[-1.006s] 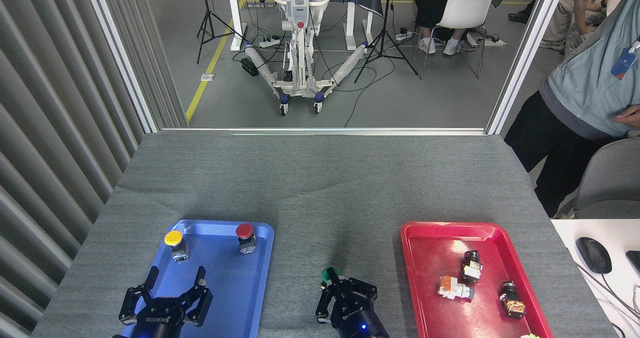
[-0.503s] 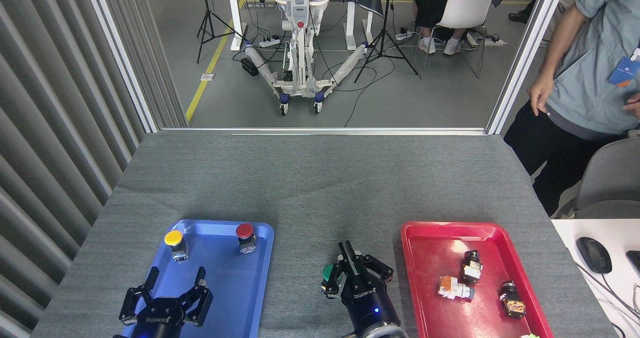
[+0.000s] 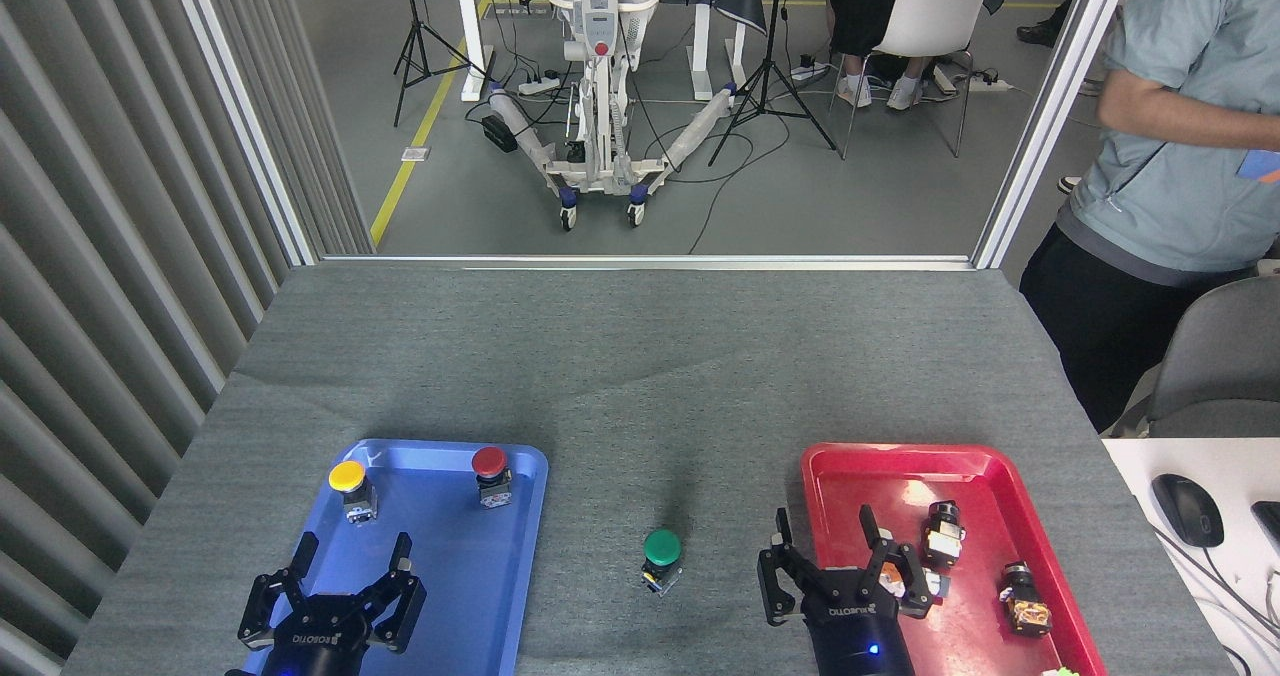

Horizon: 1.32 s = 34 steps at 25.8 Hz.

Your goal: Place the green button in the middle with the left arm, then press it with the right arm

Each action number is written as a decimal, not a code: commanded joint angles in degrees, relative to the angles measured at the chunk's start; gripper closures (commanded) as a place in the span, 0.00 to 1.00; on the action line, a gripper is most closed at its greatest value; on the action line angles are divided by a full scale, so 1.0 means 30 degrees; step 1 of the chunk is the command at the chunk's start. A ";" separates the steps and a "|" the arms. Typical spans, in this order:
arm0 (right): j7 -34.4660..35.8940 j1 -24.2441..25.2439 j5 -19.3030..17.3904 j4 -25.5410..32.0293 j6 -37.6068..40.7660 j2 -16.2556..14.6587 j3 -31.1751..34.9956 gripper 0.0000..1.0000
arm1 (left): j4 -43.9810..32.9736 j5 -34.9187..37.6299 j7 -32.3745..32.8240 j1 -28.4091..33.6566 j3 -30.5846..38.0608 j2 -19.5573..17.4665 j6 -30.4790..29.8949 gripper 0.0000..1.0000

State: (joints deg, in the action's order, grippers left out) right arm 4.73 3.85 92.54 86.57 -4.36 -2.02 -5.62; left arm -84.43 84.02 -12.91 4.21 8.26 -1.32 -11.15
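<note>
Now, in the head view, the green button [image 3: 662, 552] is sitting upright on the grey cloth [image 3: 640, 376] between the trays, at six o'clock. Both grippers, left [image 3: 340, 581] and right [image 3: 838, 566], are hanging with fingers spread, gripping nothing. An off-centre press risks tipping the button.

Single head view looks forward and down over the table [image 3: 620, 356].

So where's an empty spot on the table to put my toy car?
The grey table beyond both trays is bare. A narrower strip lies between the blue tray and red tray, but the green button stands there. The red tray is crowded.
</note>
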 commanded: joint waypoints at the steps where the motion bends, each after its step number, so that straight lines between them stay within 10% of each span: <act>1: -0.0024 0.0738 -0.0028 0.0792 0.0076 -0.0322 0.0848 0.01 | 0.0020 0.0000 -0.0002 0.0003 -0.0028 0.0000 0.0024 0.00; 34: 0.1704 0.2554 -0.1463 0.1700 0.0018 -0.1406 0.1639 0.00 | 0.0020 0.0000 -0.0031 0.0003 -0.0058 0.0000 -0.0006 0.00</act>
State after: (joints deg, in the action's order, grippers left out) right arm 10.19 11.33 88.28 91.68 -4.20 -6.29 -0.72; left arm -84.39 84.02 -13.11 4.19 8.13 -1.32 -11.16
